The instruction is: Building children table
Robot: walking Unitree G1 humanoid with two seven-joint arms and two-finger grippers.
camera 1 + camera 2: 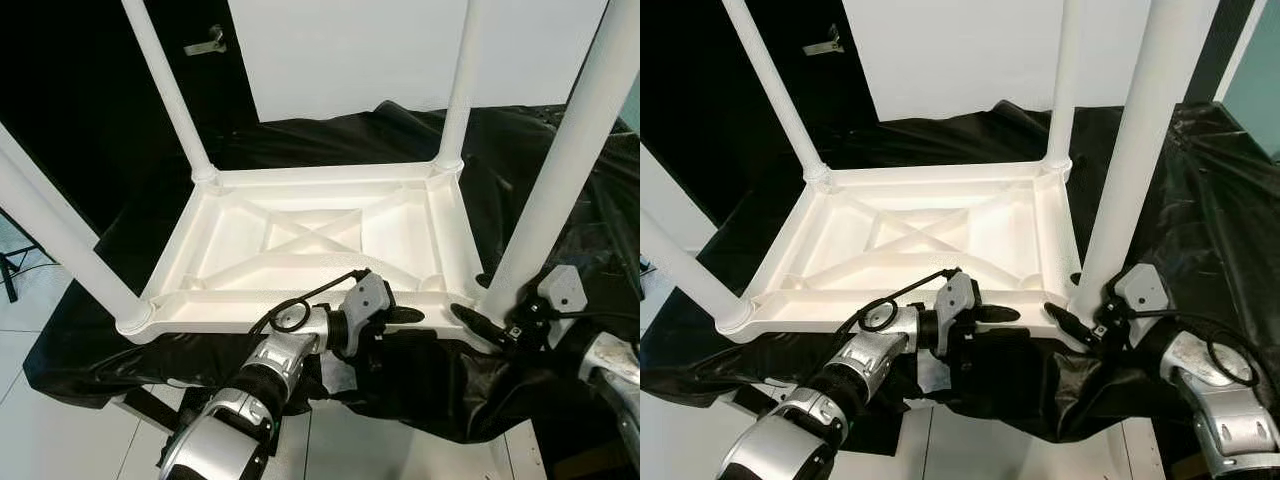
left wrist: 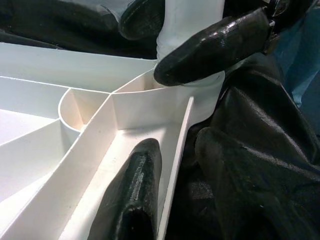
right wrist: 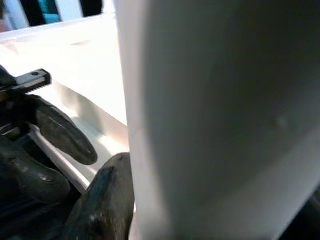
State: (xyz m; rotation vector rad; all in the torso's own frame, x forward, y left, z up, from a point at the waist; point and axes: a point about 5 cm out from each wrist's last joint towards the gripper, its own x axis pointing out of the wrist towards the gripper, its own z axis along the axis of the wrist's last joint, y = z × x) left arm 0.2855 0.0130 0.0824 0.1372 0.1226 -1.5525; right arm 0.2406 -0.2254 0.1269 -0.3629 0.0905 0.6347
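Observation:
A white plastic children's table (image 1: 320,235) lies upside down on a black sheet, its legs pointing up. My left gripper (image 1: 395,325) is at the front rim, open astride it. One finger (image 2: 130,200) lies inside the rim channel and the other is below the edge. My right gripper (image 1: 468,318) is at the base of the near right leg (image 1: 560,170), shut around it where it enters the corner socket. In the right wrist view that leg (image 3: 225,115) is pressed against one finger (image 3: 105,200).
Three more legs stand up at the far left (image 1: 170,90), far right (image 1: 460,80) and near left (image 1: 60,240). The black sheet (image 1: 420,390) drapes over the support's front edge. White floor tiles (image 1: 60,430) lie below, and a white wall panel (image 1: 350,50) is behind.

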